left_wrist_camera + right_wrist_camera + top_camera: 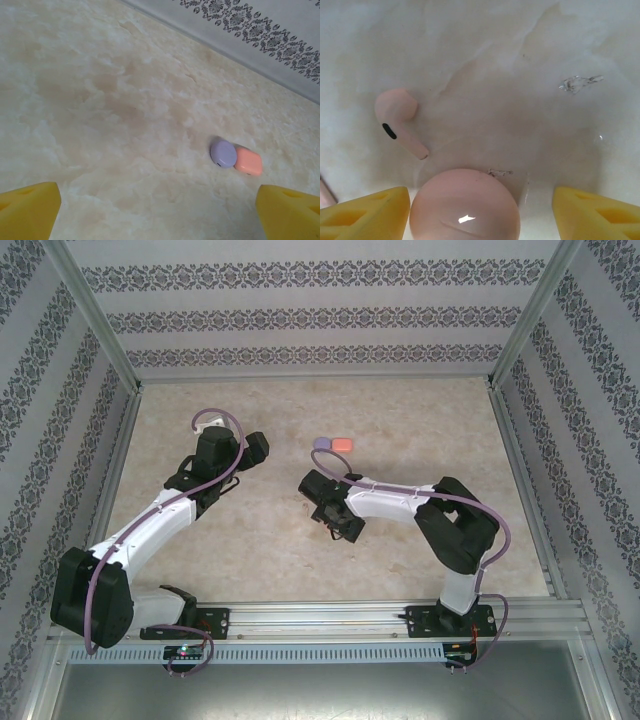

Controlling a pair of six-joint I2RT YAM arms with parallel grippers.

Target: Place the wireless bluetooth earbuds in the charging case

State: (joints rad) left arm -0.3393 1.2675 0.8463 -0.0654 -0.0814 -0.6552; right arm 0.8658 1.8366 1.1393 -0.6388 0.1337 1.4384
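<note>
The left hand (160, 212) gapes wide, the purple case (223, 153) and coral case (248, 161) touching at right-centre ahead, while the right hand (481, 214) stands spread around a pale-pink case (465, 195), the salmon earbud (397, 122) lying at its upper left on the worktop (520, 75).

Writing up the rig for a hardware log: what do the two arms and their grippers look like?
The left arm and right arm: white link shells, black joints and bases, a lilac cable looping along each. The left gripper and right gripper have bright yellow fingers.
</note>
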